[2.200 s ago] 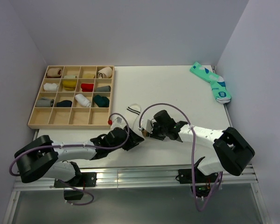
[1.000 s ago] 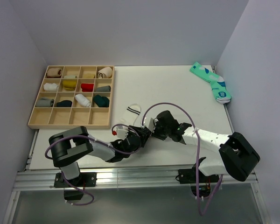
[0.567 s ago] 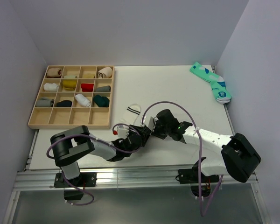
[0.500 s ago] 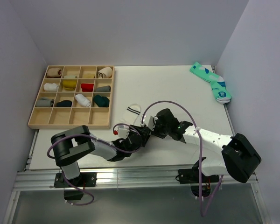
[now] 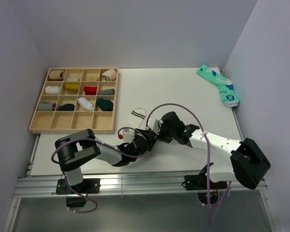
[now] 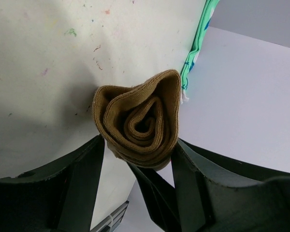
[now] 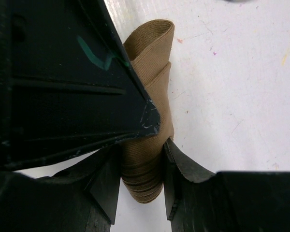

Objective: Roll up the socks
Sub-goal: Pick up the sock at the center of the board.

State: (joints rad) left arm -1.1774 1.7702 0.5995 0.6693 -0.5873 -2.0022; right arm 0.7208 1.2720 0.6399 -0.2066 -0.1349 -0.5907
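Tan-brown and wound into a tight spiral, the long sock (image 6: 140,121) sits at the near middle of the table (image 5: 179,92). The left gripper (image 6: 137,145), jaws partly spread, is closing on the roll's sides; the right gripper (image 7: 142,166) pinches it. A striped white sock (image 5: 137,115) lies just behind them, and the teal pair (image 5: 218,84) is at the far right corner.

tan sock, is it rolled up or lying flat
Rolled up: the tan sock shows spiral layers end-on, pinched between the right gripper jaws.

Left tool (image 5: 144,139) and right tool (image 5: 153,135) crowd the tan sock roll (image 6: 137,123) at lower centre, white sock (image 5: 138,114) just above. Bench (image 5: 174,92) open mid-frame; tray (image 5: 38,126) upper left, teal socks (image 5: 218,84) upper right.
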